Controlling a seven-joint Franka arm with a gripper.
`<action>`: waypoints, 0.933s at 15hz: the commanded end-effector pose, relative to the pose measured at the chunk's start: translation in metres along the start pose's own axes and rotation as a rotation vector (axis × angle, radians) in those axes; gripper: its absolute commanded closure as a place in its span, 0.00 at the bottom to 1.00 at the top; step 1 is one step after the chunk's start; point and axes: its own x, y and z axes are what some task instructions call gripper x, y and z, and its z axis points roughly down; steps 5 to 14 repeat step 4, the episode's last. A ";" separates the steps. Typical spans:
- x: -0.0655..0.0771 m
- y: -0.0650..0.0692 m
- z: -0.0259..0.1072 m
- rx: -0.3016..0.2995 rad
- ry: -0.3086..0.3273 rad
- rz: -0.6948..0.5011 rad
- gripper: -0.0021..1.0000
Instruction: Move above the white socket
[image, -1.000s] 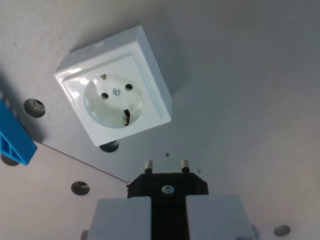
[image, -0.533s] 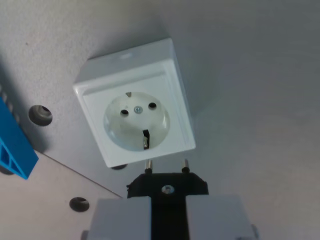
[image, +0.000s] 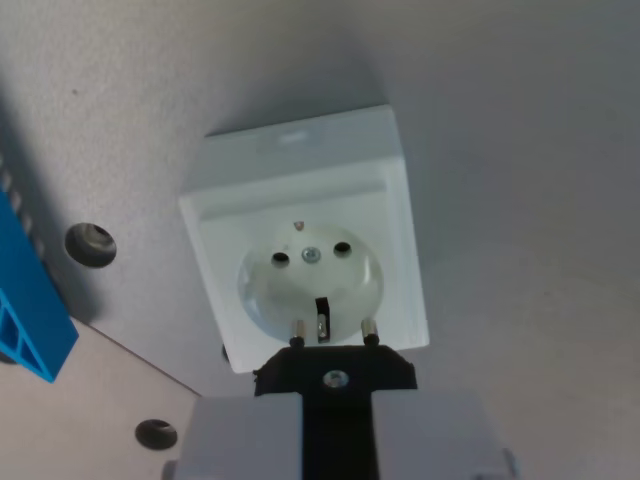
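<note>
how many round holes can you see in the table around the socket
2: one hole at the wrist view's left of the white socket, one hole lower left. Another may hide under the socket's lower-left corner.

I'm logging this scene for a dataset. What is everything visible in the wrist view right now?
White socket: one, white, centre of view, on the grey surface.
Blue part: one, blue, wrist view's left edge, cut off by the frame.
Holes: at least two, dark, round, in the surface left of the socket.
Grey surface: one, grey, beneath everything.
Black plug: one, black, two metal pins, bottom centre, pins overlapping the socket's lower face.
Tool: one, pale grey, bottom centre, shut on the plug.
</note>
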 end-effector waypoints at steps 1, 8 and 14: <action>-0.003 -0.006 0.010 -0.095 0.083 -0.079 1.00; -0.003 -0.008 0.012 -0.094 0.080 -0.071 1.00; -0.003 -0.008 0.012 -0.094 0.080 -0.071 1.00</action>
